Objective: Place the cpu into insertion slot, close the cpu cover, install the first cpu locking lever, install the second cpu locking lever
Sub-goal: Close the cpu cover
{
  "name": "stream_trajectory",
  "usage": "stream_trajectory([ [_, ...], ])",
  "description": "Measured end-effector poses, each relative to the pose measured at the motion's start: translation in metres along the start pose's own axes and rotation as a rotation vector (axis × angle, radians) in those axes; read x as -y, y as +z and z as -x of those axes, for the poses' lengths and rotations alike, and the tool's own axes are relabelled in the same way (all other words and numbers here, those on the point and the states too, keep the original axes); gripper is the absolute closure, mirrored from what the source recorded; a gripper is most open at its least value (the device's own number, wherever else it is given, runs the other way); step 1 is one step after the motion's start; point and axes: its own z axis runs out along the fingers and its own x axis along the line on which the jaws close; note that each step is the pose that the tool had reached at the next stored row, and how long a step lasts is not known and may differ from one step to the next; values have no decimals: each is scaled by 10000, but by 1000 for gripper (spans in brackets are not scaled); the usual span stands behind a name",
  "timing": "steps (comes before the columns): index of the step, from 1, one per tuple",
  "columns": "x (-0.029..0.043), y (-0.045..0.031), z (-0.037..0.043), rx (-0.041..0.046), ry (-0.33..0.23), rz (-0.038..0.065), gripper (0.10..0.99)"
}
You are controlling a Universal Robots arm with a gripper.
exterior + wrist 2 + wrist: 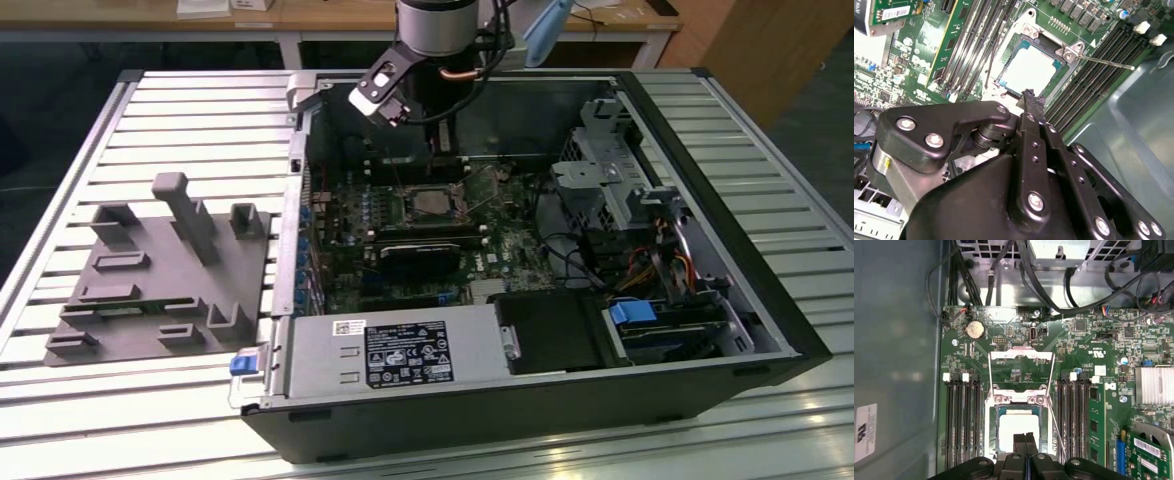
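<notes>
My pincer (1025,439): fingers pressed together, nothing between them. Tips right at cpu (1015,426); touching or not, cannot tell. Cpu lies flat in insertion slot (998,421), at 6 o'clock from pincer in exterior view. Cpu cover (1021,355) flipped open. Thin locking levers (990,375) not hooked. I think cpu light, stiff, easy to hurt; hold by side edges.

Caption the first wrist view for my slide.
Shut pincer hovers over the cpu seated in the insertion slot, with the cpu cover open.
</notes>
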Motion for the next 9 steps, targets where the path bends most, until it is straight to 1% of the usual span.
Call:
stream_trajectory([
  [3,-4,-4,0,-3,-2,2,984],
  [4,-17,-4,0,-1,-1,0,984],
  [9,-151,6,-2,-1,3,0,984],
])
